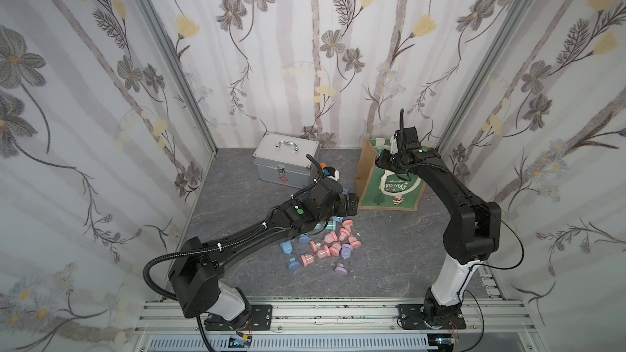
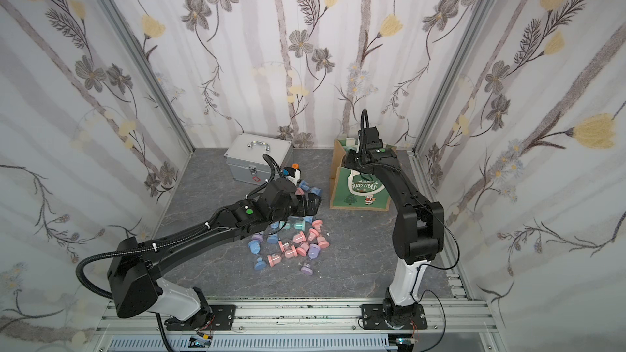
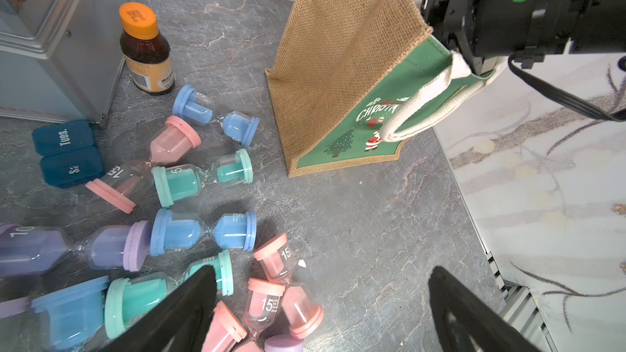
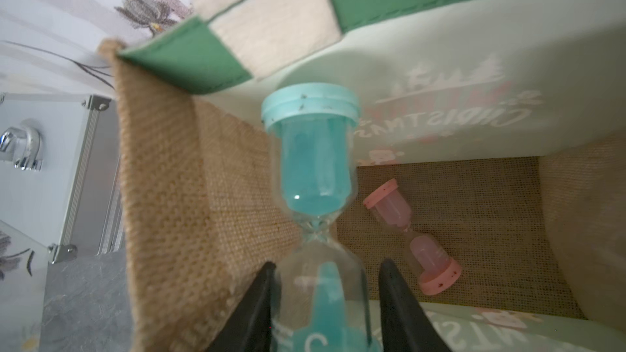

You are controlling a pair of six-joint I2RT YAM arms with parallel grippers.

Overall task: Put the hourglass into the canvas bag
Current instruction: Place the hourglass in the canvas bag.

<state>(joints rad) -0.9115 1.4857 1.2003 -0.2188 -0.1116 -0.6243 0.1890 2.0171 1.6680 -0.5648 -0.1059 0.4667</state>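
At the bottom centre of the right wrist view, the right gripper [image 4: 327,265] pinches the lower bulb of a teal hourglass [image 4: 315,164], whose long axis runs straight up the frame from the jaws into the open mouth of the canvas bag [image 4: 162,181]. The bag's floor, right of centre, bears a pink hourglass [image 4: 413,235]. The left gripper [image 3: 321,269] hangs wide and empty over the loose pile [image 3: 176,231].
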